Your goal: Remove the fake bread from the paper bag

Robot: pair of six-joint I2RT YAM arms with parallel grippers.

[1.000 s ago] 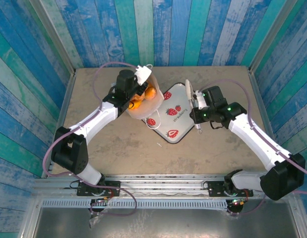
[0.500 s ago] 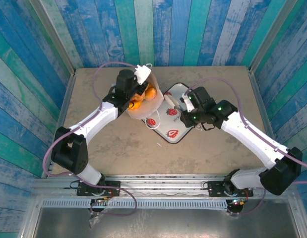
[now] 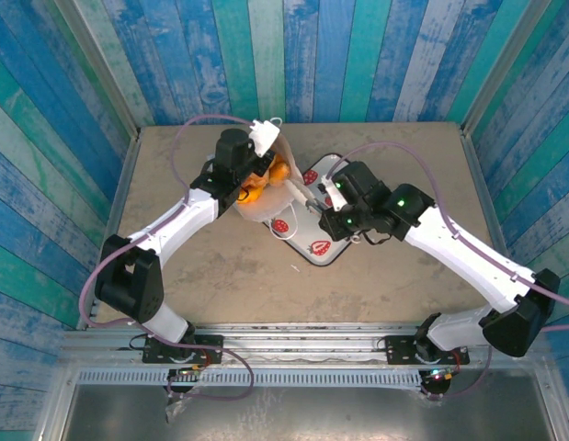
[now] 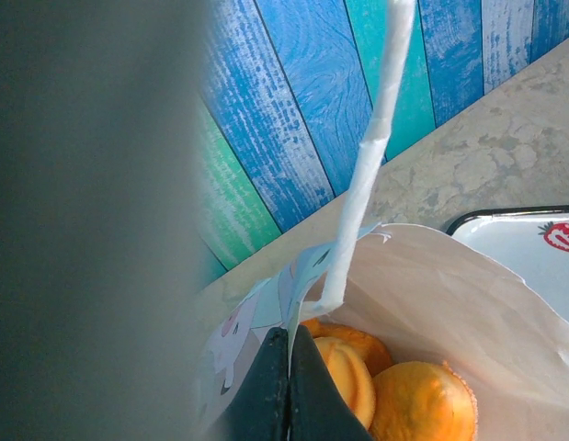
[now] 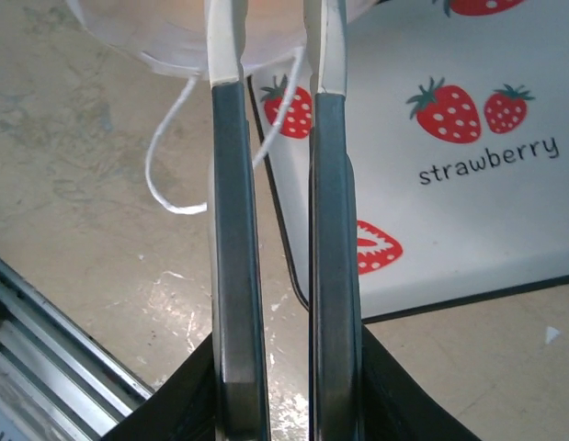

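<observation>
1. L gripper (image 3: 262, 138): jaws shut tight on top rim of the paper bag (image 3: 268, 211); paper pinched betw. dark fingertips (image 4: 266, 390).
2. Fake bread (image 3: 267, 175): inside bag, orange pcs piled low, bag mouth open.
3. Bag sits on table (image 3: 174, 266), against left edge of strawberry tray (image 3: 302, 231); loop handle (image 5: 165, 197) trails out.
4. R gripper (image 3: 327, 221): jaws a narrow gap apart, nothing betw. them; tips at bag's right side, contact unclear.
</observation>
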